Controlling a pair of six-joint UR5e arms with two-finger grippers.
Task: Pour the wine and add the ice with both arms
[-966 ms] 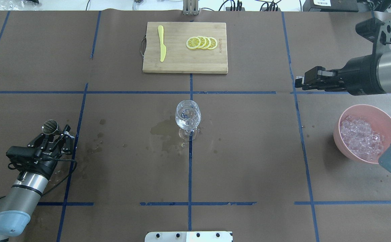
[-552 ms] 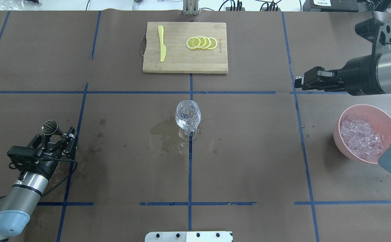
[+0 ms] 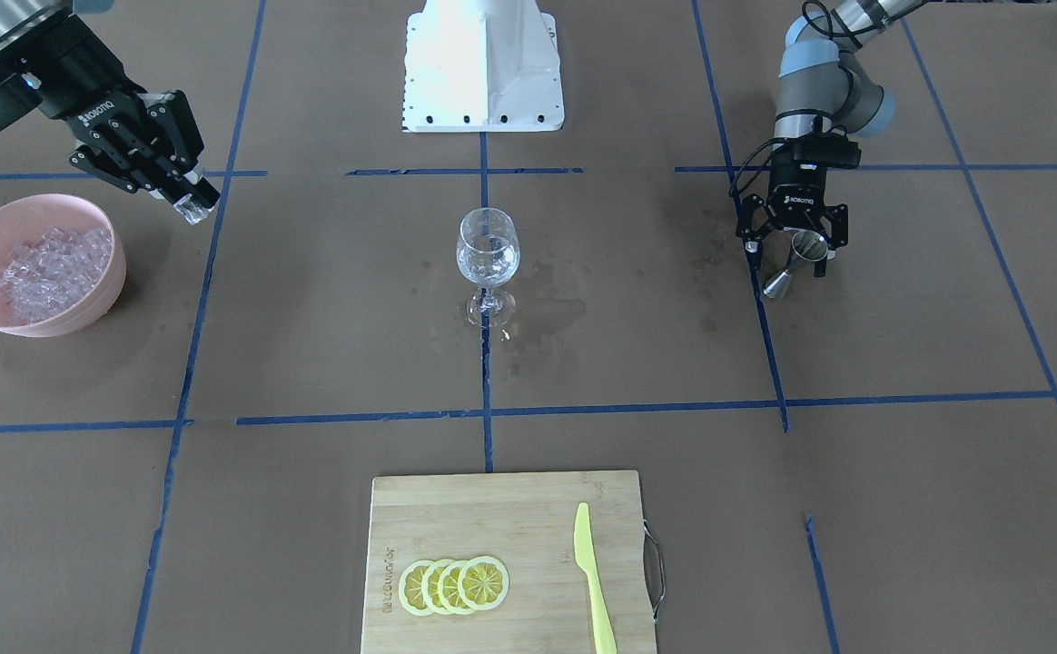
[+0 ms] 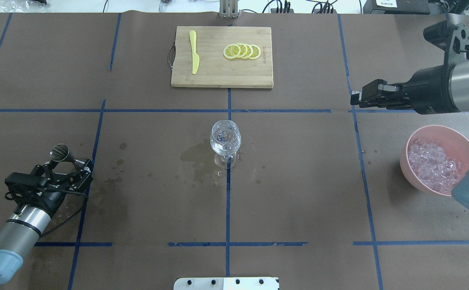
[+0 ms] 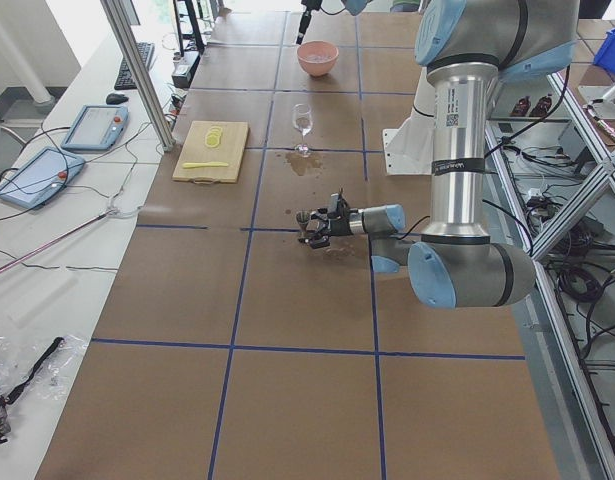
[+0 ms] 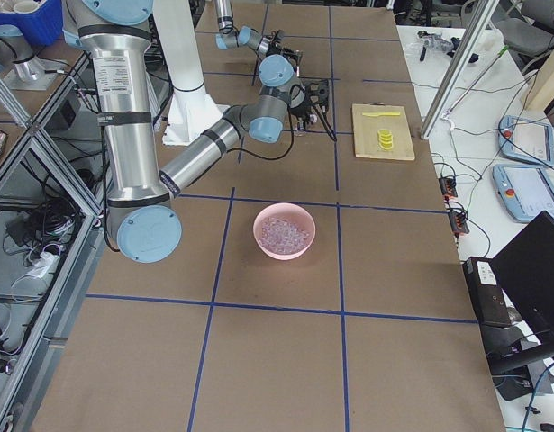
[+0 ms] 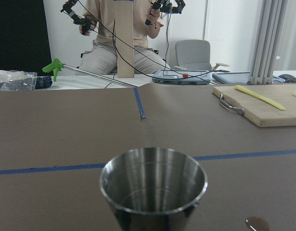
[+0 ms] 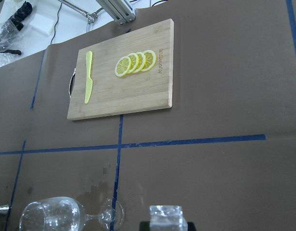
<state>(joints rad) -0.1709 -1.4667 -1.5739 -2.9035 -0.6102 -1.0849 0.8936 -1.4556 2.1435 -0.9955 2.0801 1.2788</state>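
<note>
My right gripper [image 3: 191,209] [image 4: 356,99] is shut on one clear ice cube [image 8: 165,215] and hangs beyond the pink bowl [image 4: 409,139] heaped with ice [image 4: 432,163] [image 3: 43,263]. The stemmed wine glass [image 4: 225,139] [image 3: 488,250] stands at the table's centre with something clear inside; whether that is wine I cannot tell. At the other side my left gripper [image 4: 70,164] [image 3: 794,243] is open, its fingers spread on either side of an upright steel jigger [image 4: 60,152] [image 7: 154,190] without touching it.
A wooden cutting board [image 4: 218,76] with lemon slices [image 4: 242,51] and a yellow knife [image 4: 194,52] lies at the far edge. A wet stain [image 4: 196,157] spreads beside the glass. A person sits past the table in the left wrist view.
The left gripper's fingers spread apart off the jigger and the wrist drew back and lower. The right gripper, with its cube, shifted slightly toward the table's centre.
</note>
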